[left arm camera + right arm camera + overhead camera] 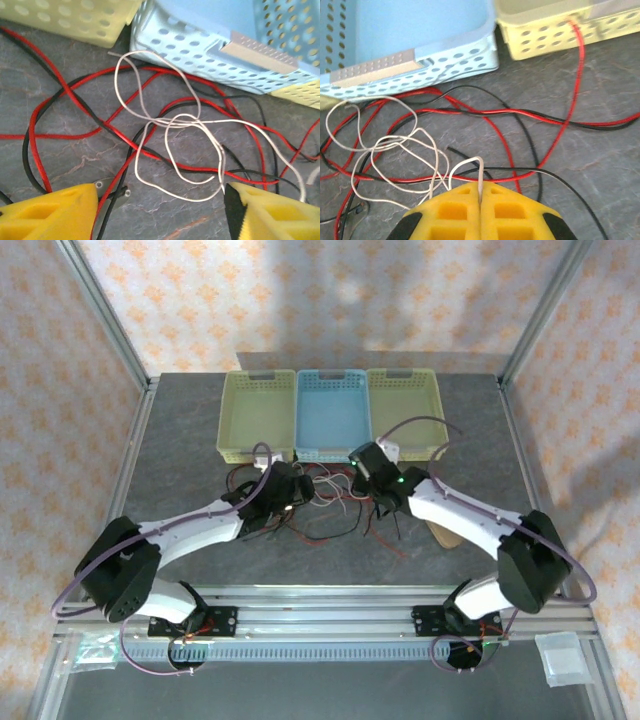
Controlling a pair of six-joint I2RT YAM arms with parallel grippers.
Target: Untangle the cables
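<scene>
Red, black and white cables [330,502] lie knotted on the grey surface [190,440], right in front of the blue basket [333,412], between the 2 arms. The left fingers [55,212] stand wide apart, white loops showing between them, gripping nothing. The right fingers [455,212] are pressed together, pinching the white cable [468,160] at their tips.

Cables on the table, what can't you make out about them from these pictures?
- Top external: the cable tangle is too small to trace which wire crosses which.
- Right wrist: the white cable vanishes into the shut right claw.
- Right wrist: where the red cable ends at the blurred yellow basket.
- Left wrist: the black cable runs behind a finger of the left claw.
</scene>
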